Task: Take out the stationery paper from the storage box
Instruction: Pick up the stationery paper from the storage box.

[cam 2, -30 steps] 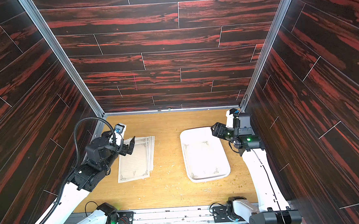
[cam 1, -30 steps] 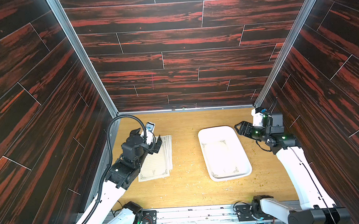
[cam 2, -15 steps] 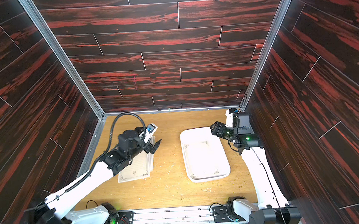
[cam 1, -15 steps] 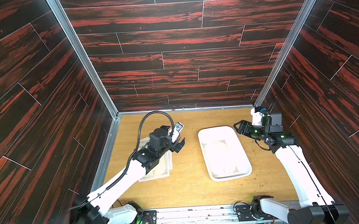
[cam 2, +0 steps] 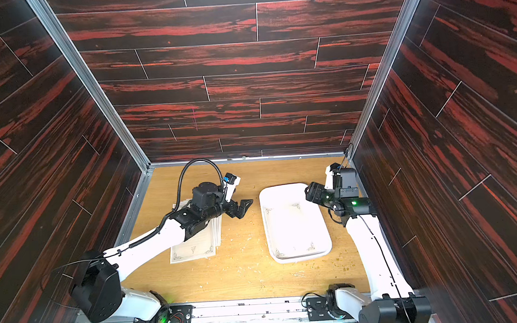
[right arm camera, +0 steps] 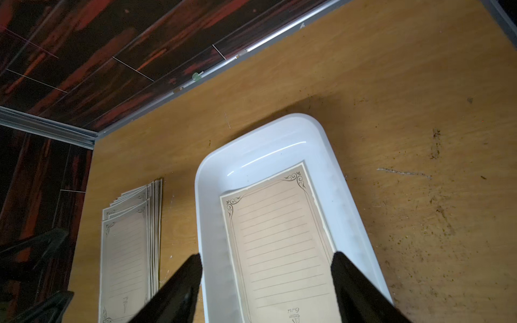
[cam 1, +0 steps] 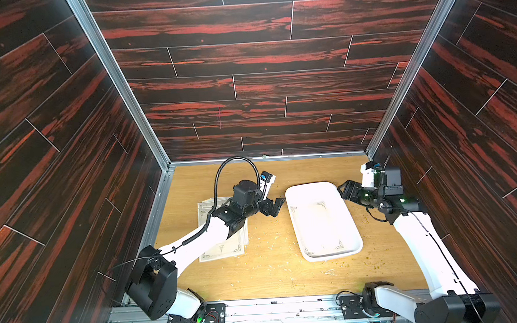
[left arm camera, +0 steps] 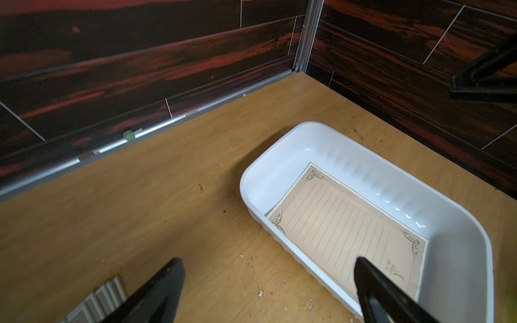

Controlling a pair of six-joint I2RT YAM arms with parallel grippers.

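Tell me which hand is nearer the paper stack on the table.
Left. The left hand hovers just beside the stack; the right hand is beyond the storage box.

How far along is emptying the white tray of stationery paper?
Done: a fanned stack of cream, ornate-bordered sheets lies on the wooden table. In hand: nothing; the left gripper and right gripper are both open. Left: at least one sheet inside the shallow white plastic tray.
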